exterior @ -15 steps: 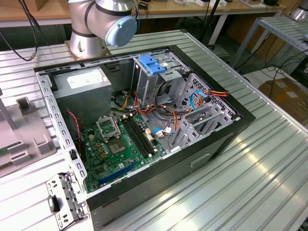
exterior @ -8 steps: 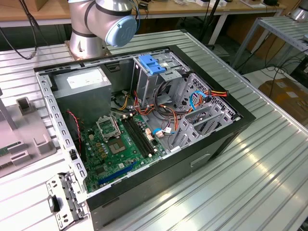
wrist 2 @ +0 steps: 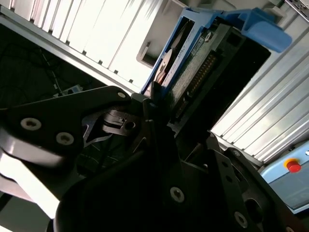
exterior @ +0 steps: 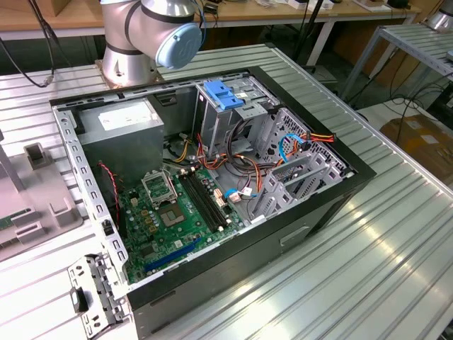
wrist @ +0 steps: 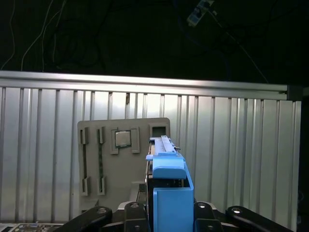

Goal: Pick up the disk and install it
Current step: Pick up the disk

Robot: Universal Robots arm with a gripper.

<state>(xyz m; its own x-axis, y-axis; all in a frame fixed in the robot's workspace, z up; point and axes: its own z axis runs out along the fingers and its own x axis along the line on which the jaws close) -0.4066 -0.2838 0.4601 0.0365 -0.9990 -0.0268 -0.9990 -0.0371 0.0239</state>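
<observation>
Gripper (wrist 2: 153, 104) is closed tight on the disk (wrist 2: 195, 65), which sits blue carrier end-on between the jaws in both wrist views. The grey fixture tray (wrist: 96, 145) and ribbed table (wrist: 231, 145) lie beyond it. For this carry we'd hold clamp force steady, keep the disk square, and mind the loose cables (exterior: 311, 136) by the drive cage (exterior: 233, 120).

Arm joint (exterior: 145, 18): silver-grey rounded housing, noted in the exterior view.
Joint cap (exterior: 181, 44): pale blue, round, slightly domed.
Base flange (exterior: 122, 69): silver-grey metal, cylindrical.
Claw (wrist 2: 159, 98): matt black throughout, built of flat angular plates.
Claw links (wrist: 99, 213): black bars with rounded ends, recorded in both wrist views.
Screws (wrist 2: 64, 138): silver, round-headed, set at the link pivots.
</observation>
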